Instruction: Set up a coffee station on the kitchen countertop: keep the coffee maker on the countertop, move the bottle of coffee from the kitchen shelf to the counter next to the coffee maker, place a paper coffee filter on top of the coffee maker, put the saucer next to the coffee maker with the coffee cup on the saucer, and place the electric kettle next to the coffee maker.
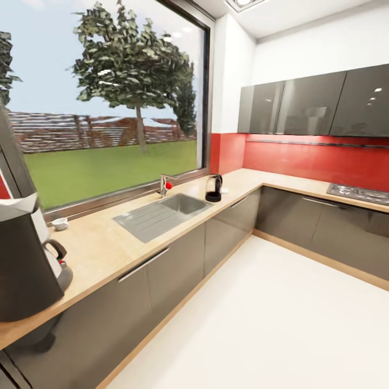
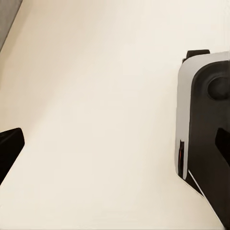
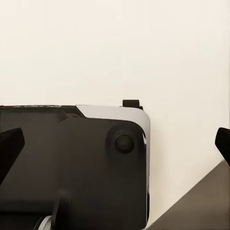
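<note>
Beige-wood countertop (image 1: 102, 246) runs along the window wall, w/ the coffee maker (image 1: 24, 259) big and dark at the near left edge, a pale paper filter (image 1: 19, 206) seemingly sitting on its top, and what looks like its own carafe (image 1: 58, 265) tucked right beside it, handle showing. A small white cup (image 1: 59, 223) sits further back on the counter by the window, apart from the maker; can't tell if a saucer is under it. Past the sink (image 1: 162, 213), a dark jug-like appliance (image 1: 214, 188) stands near the corner; looks like the electric kettle. No bottle of coffee or shelf visible from here. Left gripper (image 2: 117, 143): fingertips sit at opposite frame edges, so spread wide, nothing between them, pale floor and the robot's own base (image 2: 203, 129) below. Right gripper (image 3: 117, 143): same, spread wide, empty, over base and floor. Judgement: robot is in transit, arms down, prob. btw fetches; filter step looks done, kettle, cup/saucer and bottle appear pending. Next move needs the base driven or turned toward whichever item is next, then an arm raised to counter height before any grasp.
</note>
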{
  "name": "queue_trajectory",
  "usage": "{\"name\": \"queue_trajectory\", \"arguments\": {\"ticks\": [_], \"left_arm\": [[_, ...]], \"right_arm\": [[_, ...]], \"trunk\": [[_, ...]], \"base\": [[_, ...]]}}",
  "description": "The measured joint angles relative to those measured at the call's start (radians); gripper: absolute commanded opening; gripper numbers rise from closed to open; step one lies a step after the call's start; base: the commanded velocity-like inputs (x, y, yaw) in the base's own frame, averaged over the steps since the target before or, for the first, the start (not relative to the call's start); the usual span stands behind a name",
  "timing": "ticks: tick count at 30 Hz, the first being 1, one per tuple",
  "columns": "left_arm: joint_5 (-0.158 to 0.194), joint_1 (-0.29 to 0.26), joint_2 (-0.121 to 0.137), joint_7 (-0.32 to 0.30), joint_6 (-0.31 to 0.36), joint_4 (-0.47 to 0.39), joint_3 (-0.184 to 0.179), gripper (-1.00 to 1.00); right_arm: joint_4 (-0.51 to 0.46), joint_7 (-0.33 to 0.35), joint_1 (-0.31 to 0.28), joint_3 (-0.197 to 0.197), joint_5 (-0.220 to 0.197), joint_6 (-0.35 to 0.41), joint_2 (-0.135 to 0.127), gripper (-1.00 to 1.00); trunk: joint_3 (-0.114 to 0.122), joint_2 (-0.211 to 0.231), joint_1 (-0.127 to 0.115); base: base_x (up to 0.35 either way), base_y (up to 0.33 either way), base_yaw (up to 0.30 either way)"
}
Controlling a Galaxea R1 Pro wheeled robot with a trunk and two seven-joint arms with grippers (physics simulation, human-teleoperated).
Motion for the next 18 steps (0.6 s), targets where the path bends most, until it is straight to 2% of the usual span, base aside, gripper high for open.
{"name": "queue_trajectory", "arguments": {"ticks": [10, 18], "left_arm": [[-0.002, -0.003, -0.024, 0.000, 0.008, -0.002, 0.000, 1.00], [-0.001, -0.003, -0.027, 0.000, 0.008, -0.003, 0.000, 1.00]], "right_arm": [[0.001, 0.000, 0.000, 0.000, 0.000, 0.000, 0.000, 1.00], [0.001, 0.000, 0.000, 0.000, 0.000, 0.000, 0.000, 1.00]], "trunk": [[0.000, 0.000, 0.000], [0.000, 0.000, 0.000]], "base": [[0.306, -0.162, 0.000], [0.283, -0.220, 0.000]]}}
